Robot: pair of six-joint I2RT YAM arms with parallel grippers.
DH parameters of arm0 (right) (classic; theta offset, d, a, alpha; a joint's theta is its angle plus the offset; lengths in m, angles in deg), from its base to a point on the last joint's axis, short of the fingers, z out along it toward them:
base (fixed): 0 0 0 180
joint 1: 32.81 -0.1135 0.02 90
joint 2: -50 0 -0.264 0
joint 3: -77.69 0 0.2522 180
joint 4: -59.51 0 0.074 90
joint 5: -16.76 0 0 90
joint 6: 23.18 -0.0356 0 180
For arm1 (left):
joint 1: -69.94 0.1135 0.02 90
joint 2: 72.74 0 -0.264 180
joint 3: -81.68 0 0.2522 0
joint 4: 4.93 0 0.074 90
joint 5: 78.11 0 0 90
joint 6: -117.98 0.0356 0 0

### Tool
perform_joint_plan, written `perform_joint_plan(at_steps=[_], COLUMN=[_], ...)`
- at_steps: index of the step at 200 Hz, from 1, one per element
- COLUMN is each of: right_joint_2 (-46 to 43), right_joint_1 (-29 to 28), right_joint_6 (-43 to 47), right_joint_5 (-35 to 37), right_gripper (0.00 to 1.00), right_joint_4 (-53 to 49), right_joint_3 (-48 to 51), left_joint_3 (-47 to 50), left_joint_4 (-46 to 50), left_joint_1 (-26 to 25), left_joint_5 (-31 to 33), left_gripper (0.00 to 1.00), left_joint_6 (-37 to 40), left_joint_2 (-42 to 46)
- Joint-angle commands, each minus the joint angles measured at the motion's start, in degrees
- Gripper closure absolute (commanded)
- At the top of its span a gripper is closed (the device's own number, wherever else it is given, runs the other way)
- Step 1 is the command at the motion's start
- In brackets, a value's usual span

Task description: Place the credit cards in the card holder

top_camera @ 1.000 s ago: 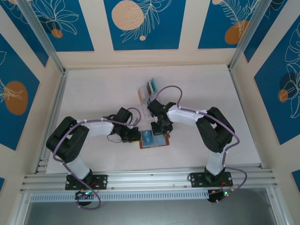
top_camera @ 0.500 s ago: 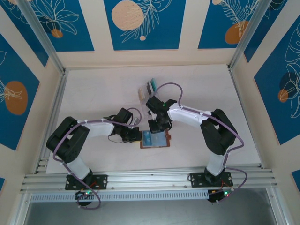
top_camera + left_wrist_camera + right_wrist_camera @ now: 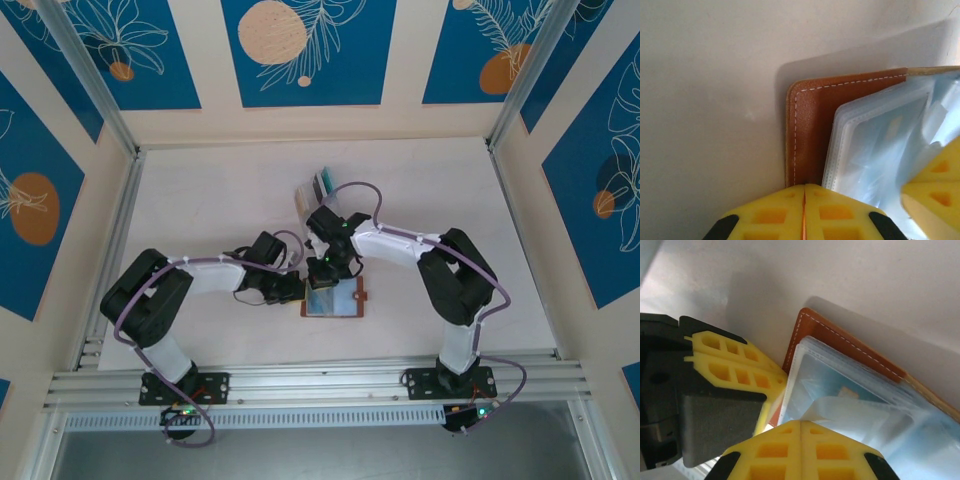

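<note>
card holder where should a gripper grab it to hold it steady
Likely the bare brown leather strip along its left edge, approached low from the left. The card holder lies open and flat, and there the cover juts out past the pale pockets, so a grip there would pinch leather alone.

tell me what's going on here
Two robot arms are at an open brown card holder lying on the table. The left gripper is shut at its left edge. The right gripper is shut over the clear pockets. More cards stand in a rack behind.
</note>
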Motion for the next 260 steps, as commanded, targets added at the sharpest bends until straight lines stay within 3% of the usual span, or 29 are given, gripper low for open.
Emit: perform_joint_plan(at_steps=[1, 30, 71, 135, 160, 203, 223, 260], right_joint_2=[0.6, 0.2, -0.5, -5.0, -6.1, -6.9, -4.9, 0.1], right_joint_1=[-0.1, 0.8, 1.7, 2.8, 3.9, 4.3, 4.2, 2.8], right_joint_6=[-2.2, -3.7, -3.9, -1.1, -0.8, -1.5, -1.6, -1.9], right_joint_5=[-8.0, -11.1, -12.8, -8.8, -8.6, -7.9, -6.4, -4.9], right_gripper=[0.88, 0.76, 0.71, 0.68, 0.7, 0.84, 0.92, 0.95], right_joint_4=[2.4, 5.1, 5.7, 1.2, 0.6, 2.0, 1.5, 2.8], right_joint_3=[1.1, 2.0, 1.3, 2.0, 3.1, 5.6, 5.6, 5.5], left_joint_3=[2.6, 3.1, 3.5, 5.7, 5.9, 5.7, 5.7, 5.4], left_joint_4=[-1.1, -2.3, -2.1, -6.2, -7.0, -7.4, -8.0, -8.3], left_joint_1=[-0.9, -0.9, -0.7, 1.9, 2.9, 3.3, 3.4, 3.4], left_joint_5=[2.7, 2.1, 1.8, -4.2, -5.4, -6.1, -6.5, -6.5], left_gripper=[0.92, 0.92, 0.92, 0.88, 0.88, 0.87, 0.87, 0.88], left_joint_6=[-2.1, -3.1, -3.6, -6.4, -7.2, -6.9, -7.0, -6.8], left_joint_2=[-2.2, -2.0, -0.3, 3.3, 4.4, 3.5, 2.8, 1.7])
